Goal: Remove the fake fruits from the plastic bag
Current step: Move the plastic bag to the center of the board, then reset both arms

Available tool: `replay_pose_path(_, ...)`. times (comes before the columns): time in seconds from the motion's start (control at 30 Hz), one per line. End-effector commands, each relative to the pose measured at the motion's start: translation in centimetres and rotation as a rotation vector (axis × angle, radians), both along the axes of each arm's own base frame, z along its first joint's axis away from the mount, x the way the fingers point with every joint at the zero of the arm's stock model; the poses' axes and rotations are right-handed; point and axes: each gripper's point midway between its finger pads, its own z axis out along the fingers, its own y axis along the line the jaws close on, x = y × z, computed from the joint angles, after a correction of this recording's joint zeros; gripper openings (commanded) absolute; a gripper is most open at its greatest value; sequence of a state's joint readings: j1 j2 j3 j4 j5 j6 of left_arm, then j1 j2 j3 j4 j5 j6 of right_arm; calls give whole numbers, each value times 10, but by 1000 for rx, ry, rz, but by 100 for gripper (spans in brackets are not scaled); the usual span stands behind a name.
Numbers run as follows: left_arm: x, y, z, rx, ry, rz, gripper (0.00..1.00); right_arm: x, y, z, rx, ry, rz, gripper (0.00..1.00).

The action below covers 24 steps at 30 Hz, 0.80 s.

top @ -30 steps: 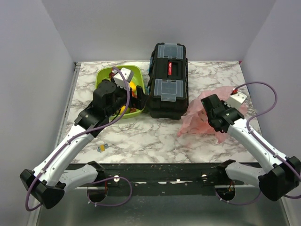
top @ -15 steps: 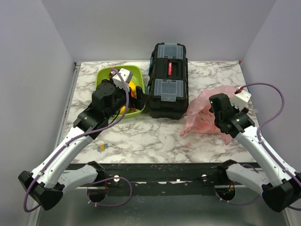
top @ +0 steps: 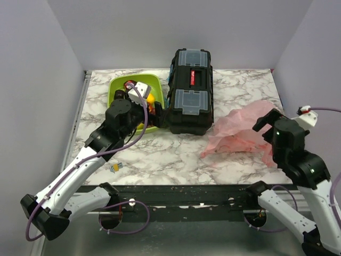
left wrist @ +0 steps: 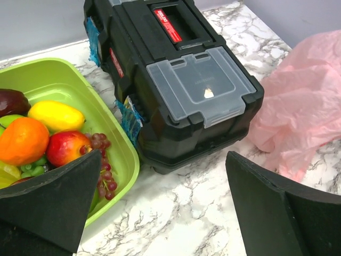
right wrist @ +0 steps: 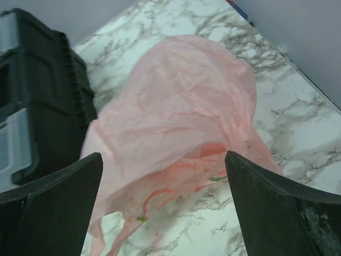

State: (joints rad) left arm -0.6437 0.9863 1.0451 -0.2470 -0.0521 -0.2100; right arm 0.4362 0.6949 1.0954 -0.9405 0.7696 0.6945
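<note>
The pink plastic bag [top: 240,133] lies slack and crumpled on the marble table, right of the toolbox; it shows in the right wrist view [right wrist: 176,117] and the left wrist view [left wrist: 306,106]. My right gripper [top: 266,121] [right wrist: 162,157] hangs open above its near side, with nothing between the fingers. Fake fruits sit in the lime-green tray [left wrist: 125,168]: an orange [left wrist: 21,140], a red-yellow apple [left wrist: 66,148], a grape bunch [left wrist: 102,168]. My left gripper [top: 153,116] [left wrist: 162,176] is open over the tray's right edge and holds nothing.
A black toolbox [top: 191,90] [left wrist: 176,80] stands between tray and bag. A yellow oval fruit [left wrist: 56,116] and a dark maroon apple [left wrist: 10,101] also lie in the tray. A small yellow-blue object [top: 114,167] lies near the table's front edge. Grey walls enclose three sides.
My right gripper has opened, let go of the bag and pulled up and back toward the near right. The bag has settled flatter. The left gripper has shifted slightly.
</note>
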Motion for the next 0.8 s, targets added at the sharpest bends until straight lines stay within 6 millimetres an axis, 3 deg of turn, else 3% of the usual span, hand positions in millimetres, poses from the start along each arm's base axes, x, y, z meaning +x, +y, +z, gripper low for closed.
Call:
replay_pose_path(0.0, -9, 10, 37, -98, -112, 28, 99, -21, 7, 33, 2, -98, 156, 100)
replay_pose_path(0.23, -33, 30, 87, -189, -217, 35, 99, -45, 9, 82, 26, -321, 271, 100)
replay_pose_path(0.5, -78, 85, 139, -272, -387, 121, 99, -68, 0, 123, 21, -470, 292, 100)
replay_pose_path(0.77, -117, 135, 170, -342, -528, 213, 99, -91, -12, 149, 17, -563, 287, 100)
